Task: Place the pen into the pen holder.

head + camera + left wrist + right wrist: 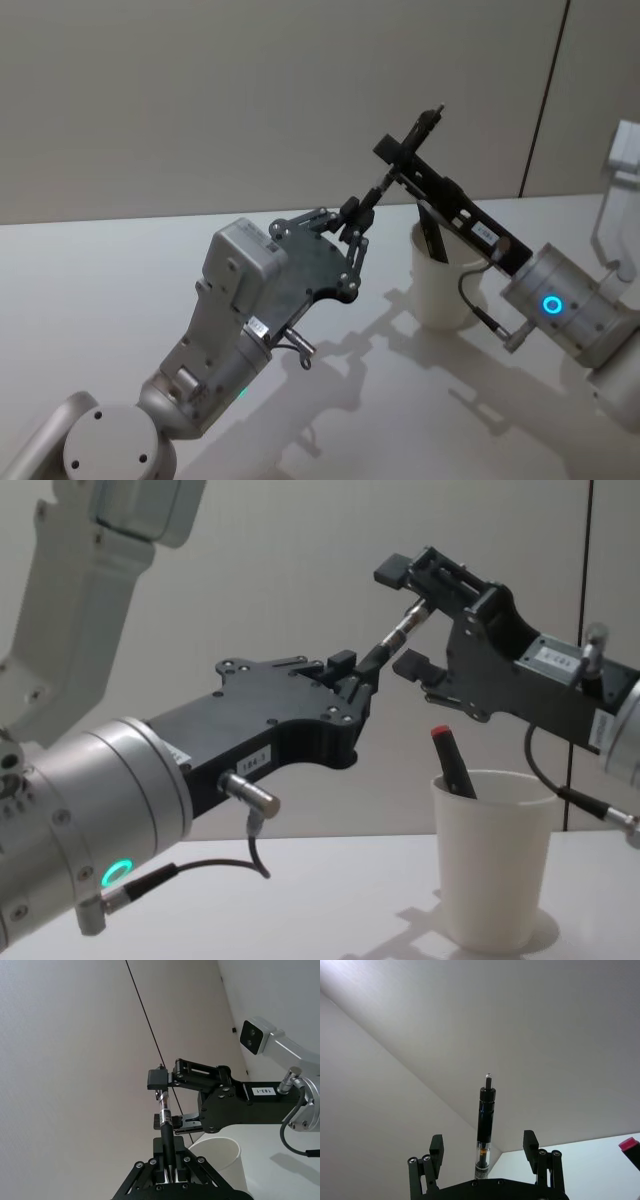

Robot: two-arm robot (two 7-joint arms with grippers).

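Observation:
The pen (385, 648) is black with a clear section and points up and to the right, in the air above the table. My left gripper (362, 675) is shut on its lower end, as the left wrist view also shows for the left gripper (168, 1172). My right gripper (404, 620) is open, with one finger on each side of the pen's upper half and neither touching it. The right wrist view shows the pen (485, 1115) standing between the spread fingers (436, 1147). The pen holder (490, 855), a white paper cup, stands on the table below and to the right of both grippers.
Another pen with a red tip (450, 760) leans inside the cup. The white table (90, 300) stretches to the left and front. A grey wall (250, 90) stands close behind, with a vertical seam at the right.

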